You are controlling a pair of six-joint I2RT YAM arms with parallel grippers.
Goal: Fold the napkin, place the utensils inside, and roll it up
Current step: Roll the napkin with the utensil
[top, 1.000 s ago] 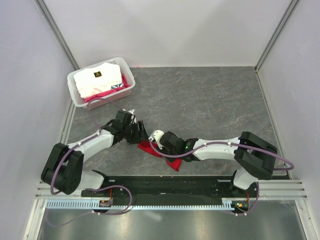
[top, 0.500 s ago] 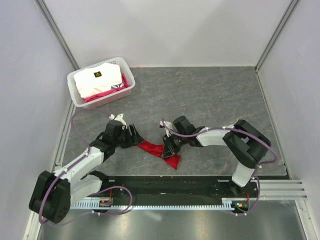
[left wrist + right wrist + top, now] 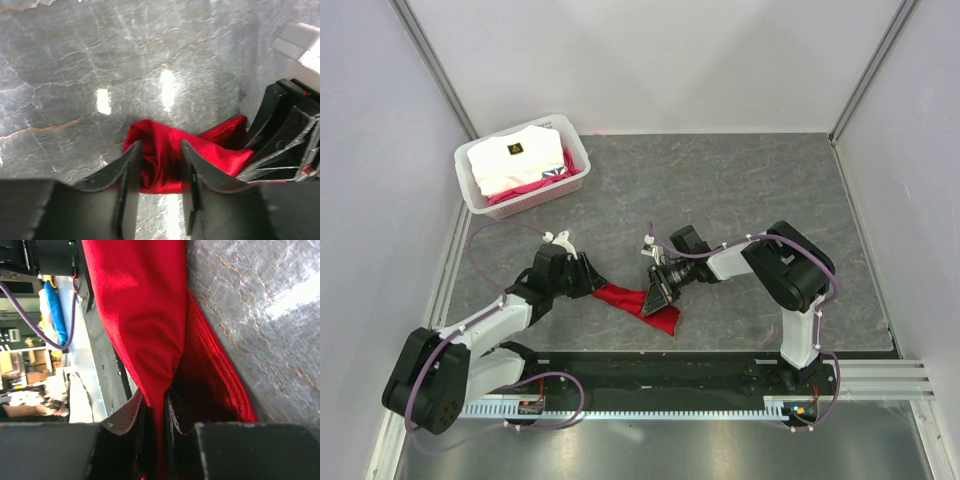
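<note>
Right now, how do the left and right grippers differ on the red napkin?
Jaw gap: left gripper stands apart, right gripper is nearly closed. Cloth between: left gripper straddles a bunched end of the red napkin, grip unclear; right gripper pinches one thin fold. Shared: both on the same napkin.

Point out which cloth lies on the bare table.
The red napkin, crumpled near the front edge; the white and pink cloths sit in the white basket at far left.
</note>
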